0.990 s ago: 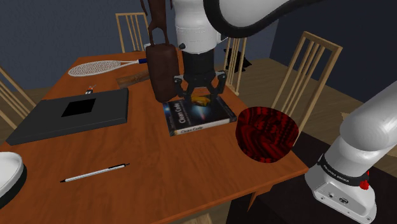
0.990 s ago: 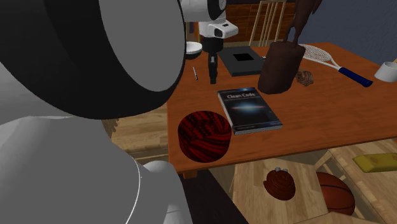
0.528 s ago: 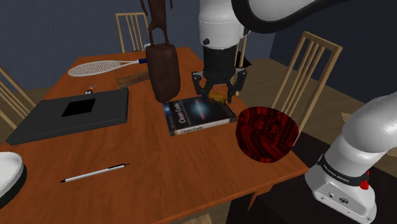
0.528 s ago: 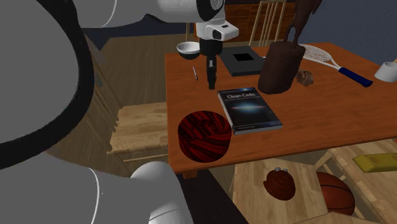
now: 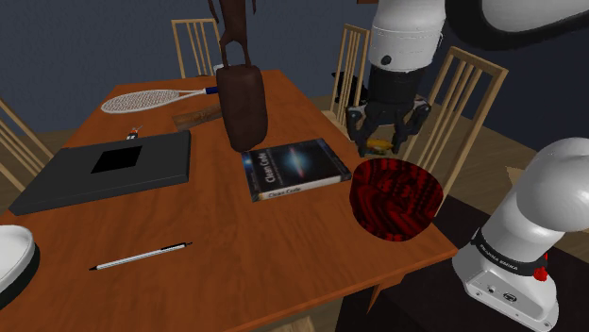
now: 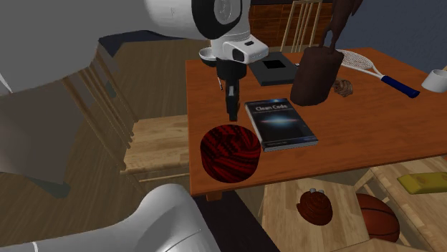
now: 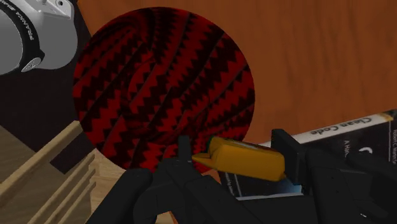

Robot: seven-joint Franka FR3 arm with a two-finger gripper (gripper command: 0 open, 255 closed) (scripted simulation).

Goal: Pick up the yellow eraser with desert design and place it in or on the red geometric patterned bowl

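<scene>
My black gripper (image 5: pixel 384 145) is shut on the small yellow eraser (image 5: pixel 380 143), holding it in the air just above the far rim of the red and black zigzag bowl (image 5: pixel 396 197). In the wrist view the eraser (image 7: pixel 247 158) is clasped between the two fingers, with the bowl (image 7: pixel 163 90) lying below and ahead of it. In the second exterior view the gripper (image 6: pixel 232 114) hangs over the bowl (image 6: pixel 229 151) near the table's corner.
A dark book (image 5: pixel 294 167) lies beside the bowl. A tall brown bag (image 5: pixel 242 102), a grey flat box (image 5: pixel 109 168), a pen (image 5: pixel 140 256), a racket (image 5: pixel 151 98) and a white dish (image 5: pixel 13 255) share the table (image 5: pixel 208 226). Wooden chairs (image 5: pixel 462 99) stand behind the gripper.
The gripper has carried the eraser from above the book toward the shoulder view's right, up to the bowl's far rim.
</scene>
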